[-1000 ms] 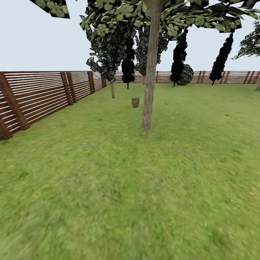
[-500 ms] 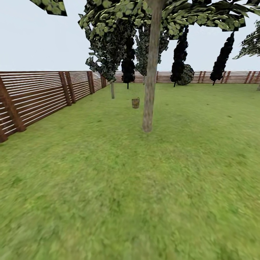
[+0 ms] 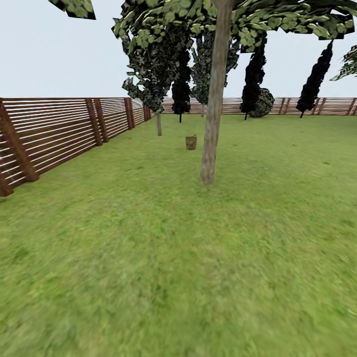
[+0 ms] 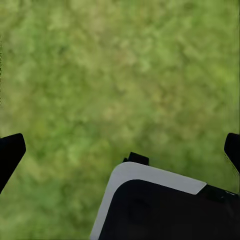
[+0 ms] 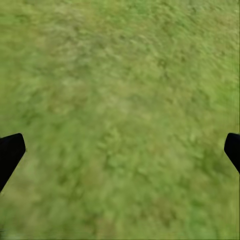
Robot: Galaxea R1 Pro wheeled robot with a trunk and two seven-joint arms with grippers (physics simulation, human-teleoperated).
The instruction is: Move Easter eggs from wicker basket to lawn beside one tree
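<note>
Green grass of the lawn [image 3: 148, 258] spreads wide across the garden in the head view, reaching a brown slatted fence [image 3: 54, 131] along its left edge and far edge. A pale grey-brown tree [image 3: 214, 109] stands out on the grass, its trunk leaning slightly, with leafy branches overhead. Beyond it and just to its left sits the wicker basket [image 3: 191, 142], small and far off, upright on the grass; whatever lies inside it is too small to tell. A thin-trunked tree [image 3: 158, 121] stands farther back toward the fence, and dark, narrow trees [image 3: 254, 84] line the far edge.

In the left wrist view the left pincer [image 4: 120, 150] hangs over bare grass with its two dark fingertips [image 4: 11, 152] spread wide apart, nothing between them; a black and white part of the robot's body [image 4: 160, 205] lies below. In the right wrist view the right pincer [image 5: 120, 150] is likewise spread wide over grass, its fingertips [image 5: 10, 150] holding nothing.
</note>
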